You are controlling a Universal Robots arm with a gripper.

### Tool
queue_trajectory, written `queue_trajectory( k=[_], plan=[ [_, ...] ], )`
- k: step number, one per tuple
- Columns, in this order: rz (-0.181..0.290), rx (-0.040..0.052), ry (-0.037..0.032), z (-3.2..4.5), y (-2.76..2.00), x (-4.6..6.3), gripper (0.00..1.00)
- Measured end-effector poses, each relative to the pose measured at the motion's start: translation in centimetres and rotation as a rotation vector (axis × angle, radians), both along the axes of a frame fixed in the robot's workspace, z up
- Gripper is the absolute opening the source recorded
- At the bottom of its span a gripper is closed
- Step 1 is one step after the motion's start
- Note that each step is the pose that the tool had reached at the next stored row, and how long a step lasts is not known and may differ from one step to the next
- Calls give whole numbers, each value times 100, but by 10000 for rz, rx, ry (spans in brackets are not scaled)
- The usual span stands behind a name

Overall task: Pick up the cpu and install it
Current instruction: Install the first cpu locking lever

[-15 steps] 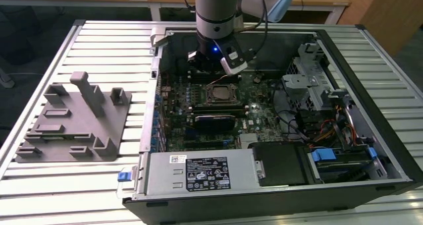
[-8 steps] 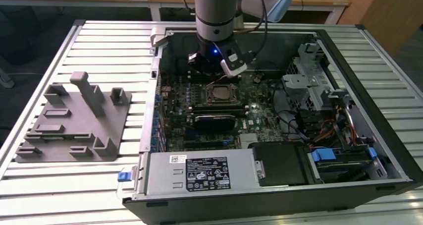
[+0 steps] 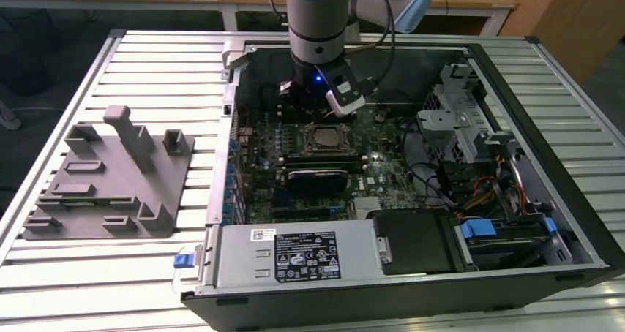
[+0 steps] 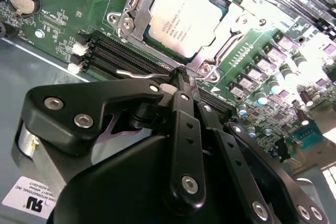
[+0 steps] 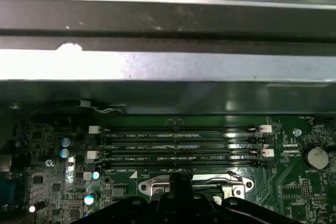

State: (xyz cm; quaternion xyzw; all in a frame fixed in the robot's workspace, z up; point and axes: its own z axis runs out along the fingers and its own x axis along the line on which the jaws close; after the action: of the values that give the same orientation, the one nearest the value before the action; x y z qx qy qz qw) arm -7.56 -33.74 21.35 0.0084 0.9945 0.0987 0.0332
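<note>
1. An open computer case lies on its side on the slatted bench. The green motherboard faces up inside it.
2. The cpu lies flat in its socket on the motherboard. Its silvery top is exposed and a metal retention frame sits around its edges. In the exterior view the cpu is near the middle of the board.
3. I cannot tell whether the thin socket lever is latched.
4. The arm comes down into the case. The end effector hangs over the board just beside the socket, on the memory-slot side, apart from the cpu.
5. The fingers are drawn together to a single tip with nothing held between them. In the first wrist view the end effector shows the same closed tip, just over the edge of the socket frame.
6. Four long memory slots run side by side next to the socket, and all appear unfilled.
7. A coin battery sits on the board near one end of the slots.
8. A black ribbed module lies on the board just beyond the socket, on the side toward the power supply.
9. A large grey tray with upright posts rests on the bench at the exterior view's left, well apart from the case.
</note>
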Motion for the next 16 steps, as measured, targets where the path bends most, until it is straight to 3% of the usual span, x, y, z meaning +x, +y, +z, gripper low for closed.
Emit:
queue_trajectory(
  k=[7,16],
  plan=[
    [-695,-3,-59,-18,0,1,11],
    [-809,-3,-60,-18,8,39,11]
  ],
)
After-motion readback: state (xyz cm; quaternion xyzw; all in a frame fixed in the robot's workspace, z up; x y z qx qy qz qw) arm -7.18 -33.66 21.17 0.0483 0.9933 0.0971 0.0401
